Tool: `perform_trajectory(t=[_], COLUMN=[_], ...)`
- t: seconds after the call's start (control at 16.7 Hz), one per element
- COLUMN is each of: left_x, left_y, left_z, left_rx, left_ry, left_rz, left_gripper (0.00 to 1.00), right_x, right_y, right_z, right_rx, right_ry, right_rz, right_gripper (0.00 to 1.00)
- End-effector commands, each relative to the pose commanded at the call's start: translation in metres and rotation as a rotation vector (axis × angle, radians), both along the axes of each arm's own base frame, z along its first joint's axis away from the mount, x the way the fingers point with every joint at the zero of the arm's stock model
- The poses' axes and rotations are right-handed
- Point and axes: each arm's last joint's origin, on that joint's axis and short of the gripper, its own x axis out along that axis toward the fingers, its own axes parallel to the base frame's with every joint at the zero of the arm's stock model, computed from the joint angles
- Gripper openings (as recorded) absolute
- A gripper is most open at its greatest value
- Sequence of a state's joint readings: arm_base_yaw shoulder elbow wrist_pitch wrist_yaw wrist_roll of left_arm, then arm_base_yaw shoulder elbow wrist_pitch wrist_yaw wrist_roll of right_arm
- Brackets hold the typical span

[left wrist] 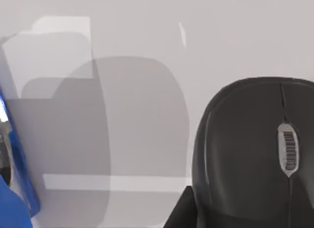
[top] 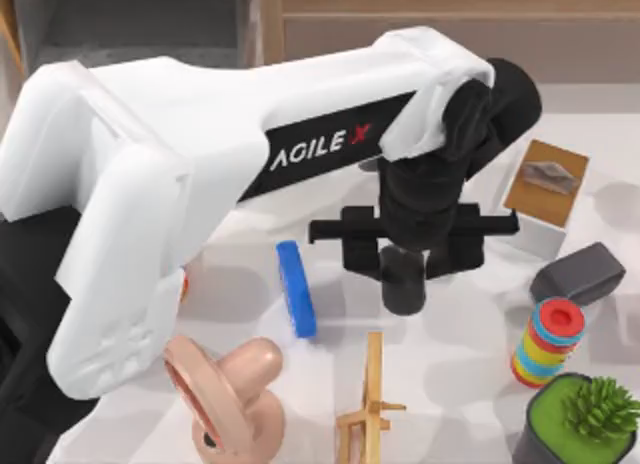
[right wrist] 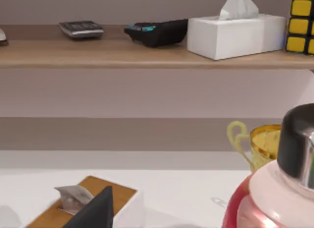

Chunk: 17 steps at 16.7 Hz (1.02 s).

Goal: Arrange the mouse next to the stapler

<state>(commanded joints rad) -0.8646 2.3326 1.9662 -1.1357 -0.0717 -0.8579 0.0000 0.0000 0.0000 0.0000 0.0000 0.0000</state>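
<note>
One arm works: the left gripper (top: 404, 256) hangs over mid-table, its fingers closed on the black mouse (top: 403, 281), which is held just right of the blue stapler (top: 296, 288). The left wrist view shows the mouse (left wrist: 255, 154) over the white table (left wrist: 196, 36), the stapler (left wrist: 14, 188) nearby.

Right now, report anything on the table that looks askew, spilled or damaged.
Nothing looks spilled or broken. The mouse, under the left tool, sits apart from the blue stapler, with bare table between them.
</note>
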Motion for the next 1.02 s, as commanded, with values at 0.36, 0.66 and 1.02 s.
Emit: perform_trajectory(t=[0.36, 0.66, 1.02], left_x=[0.001, 0.001, 0.001], left_y=[0.001, 0.001, -0.001], left_z=[0.005, 0.012, 0.012], left_rx=[-0.013, -0.037, -0.051], left_ry=[-0.014, -0.035, -0.047], left_rz=[0.001, 0.000, -0.001], left_gripper=[0.00, 0.00, 0.00], right_x=[0.000, 0.000, 0.000], right_y=[0.000, 0.000, 0.000], right_z=[0.000, 0.000, 0.000], right_rx=[0.000, 0.000, 0.000], right_ry=[0.000, 0.000, 0.000], right_rz=[0.000, 0.000, 0.000], right_gripper=[1.00, 1.00, 1.00])
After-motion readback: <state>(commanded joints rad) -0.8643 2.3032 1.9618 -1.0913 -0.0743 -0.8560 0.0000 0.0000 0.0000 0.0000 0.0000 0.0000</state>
